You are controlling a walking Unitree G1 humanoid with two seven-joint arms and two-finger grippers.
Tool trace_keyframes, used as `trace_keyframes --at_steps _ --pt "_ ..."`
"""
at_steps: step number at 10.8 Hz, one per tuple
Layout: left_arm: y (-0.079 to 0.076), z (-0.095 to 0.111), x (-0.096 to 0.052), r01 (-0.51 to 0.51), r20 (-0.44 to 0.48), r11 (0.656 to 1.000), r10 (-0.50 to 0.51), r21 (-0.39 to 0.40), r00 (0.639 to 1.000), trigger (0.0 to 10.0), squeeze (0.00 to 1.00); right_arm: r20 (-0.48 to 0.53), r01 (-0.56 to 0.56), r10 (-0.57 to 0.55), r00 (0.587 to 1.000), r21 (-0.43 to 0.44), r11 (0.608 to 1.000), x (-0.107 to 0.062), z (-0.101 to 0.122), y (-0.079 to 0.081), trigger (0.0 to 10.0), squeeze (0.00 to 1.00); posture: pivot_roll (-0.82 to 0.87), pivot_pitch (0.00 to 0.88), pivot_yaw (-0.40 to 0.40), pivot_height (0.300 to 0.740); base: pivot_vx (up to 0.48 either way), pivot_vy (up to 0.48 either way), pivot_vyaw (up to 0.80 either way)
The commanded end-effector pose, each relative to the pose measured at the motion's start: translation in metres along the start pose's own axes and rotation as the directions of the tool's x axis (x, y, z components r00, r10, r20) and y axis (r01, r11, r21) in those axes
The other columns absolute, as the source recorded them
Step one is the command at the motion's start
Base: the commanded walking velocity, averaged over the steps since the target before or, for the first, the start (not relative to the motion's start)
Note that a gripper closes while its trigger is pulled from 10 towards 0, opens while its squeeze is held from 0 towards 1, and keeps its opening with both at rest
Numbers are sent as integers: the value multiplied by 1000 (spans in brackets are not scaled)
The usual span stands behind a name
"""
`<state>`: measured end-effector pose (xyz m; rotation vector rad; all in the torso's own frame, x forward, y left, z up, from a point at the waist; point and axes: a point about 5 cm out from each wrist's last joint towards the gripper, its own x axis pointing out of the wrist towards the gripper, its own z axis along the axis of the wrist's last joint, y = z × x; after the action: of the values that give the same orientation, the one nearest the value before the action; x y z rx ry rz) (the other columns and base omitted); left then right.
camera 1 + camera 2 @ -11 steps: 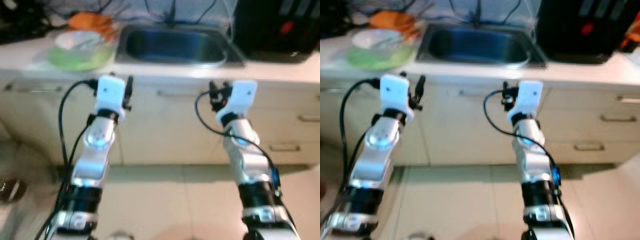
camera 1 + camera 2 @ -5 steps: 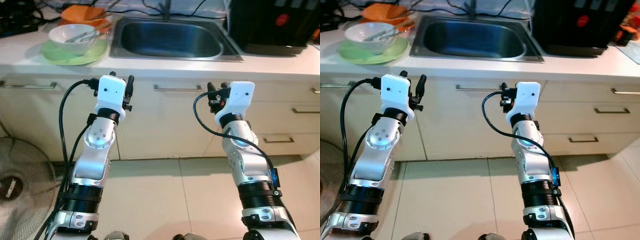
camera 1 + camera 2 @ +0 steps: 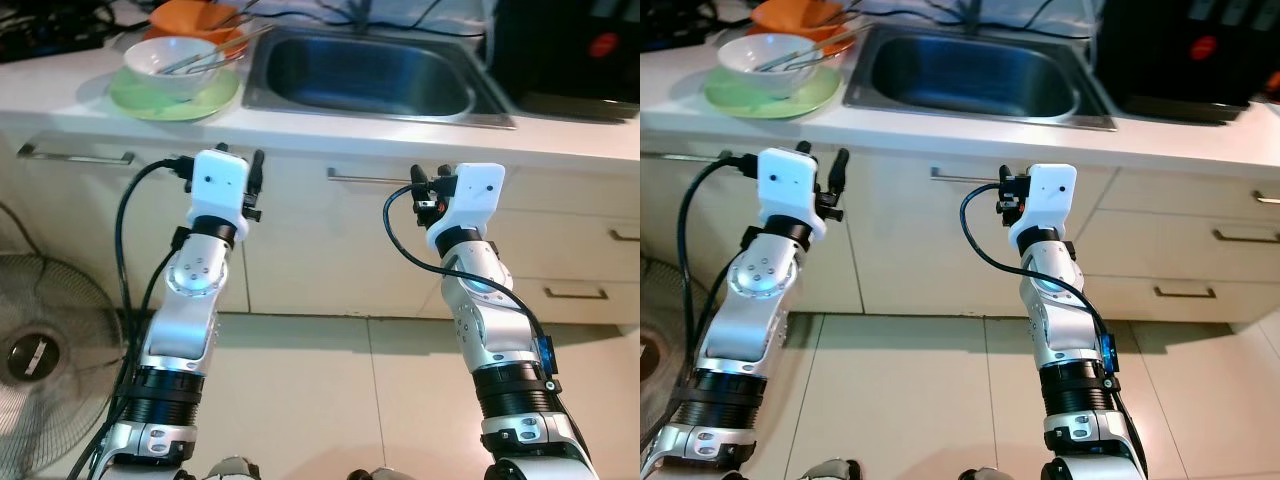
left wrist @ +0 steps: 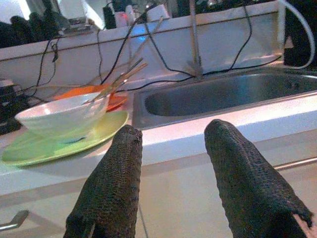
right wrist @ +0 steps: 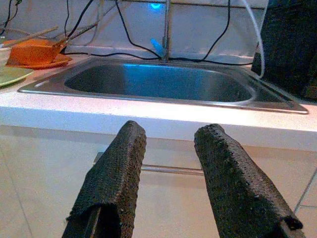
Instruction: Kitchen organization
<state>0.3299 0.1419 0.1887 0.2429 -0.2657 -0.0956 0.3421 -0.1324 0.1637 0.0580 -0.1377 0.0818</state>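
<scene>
White laminate counter (image 3: 330,128) runs across cream cabinet fronts above a beige tiled floor (image 3: 330,400), with a stainless steel sink (image 3: 365,75) set into it. Beside the sink's left rim sits a white bowl holding chopsticks (image 3: 180,68) on a green plate (image 3: 140,100), an orange dish (image 3: 195,15) behind it. Both arms are raised before the cabinets: left gripper (image 4: 171,173) and right gripper (image 5: 166,173), jaws parted, holding nothing. A grey fan (image 3: 40,370) stands on the floor at left.

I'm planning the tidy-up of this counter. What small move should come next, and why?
Probably step closer and move the left gripper toward the white bowl on the green plate. Both grippers are open, empty and in front of the counter edge; the right gripper faces the sink.
</scene>
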Motion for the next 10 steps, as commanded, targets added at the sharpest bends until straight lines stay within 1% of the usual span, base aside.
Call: trace_keyframes --at_steps 1,2,7,10 --pt "-3 2 1 13 -2 1000 -13 -8 1000 10000 0 10 14 -14 1000 2 1000 1 2 -4 10000 0 -59 44 -75 740 0 0 0" --pt "-3 2 1 16 -2 1000 -16 -8 1000 10000 0 10 19 -19 1000 6 1000 1 2 -5 10000 0 -59 44 -75 740 0 0 0" --pt "-3 1 1 16 -4 1000 -16 -4 1000 10000 0 4 21 -21 1000 21 1000 1 1 -6 10000 0 -56 45 -76 740 277 0 0" --pt "0 2 2 22 -4 1000 -22 6 1000 10000 0 4 18 -18 1000 37 999 2 -1 1 10000 0 -41 43 -57 740 292 0 0"
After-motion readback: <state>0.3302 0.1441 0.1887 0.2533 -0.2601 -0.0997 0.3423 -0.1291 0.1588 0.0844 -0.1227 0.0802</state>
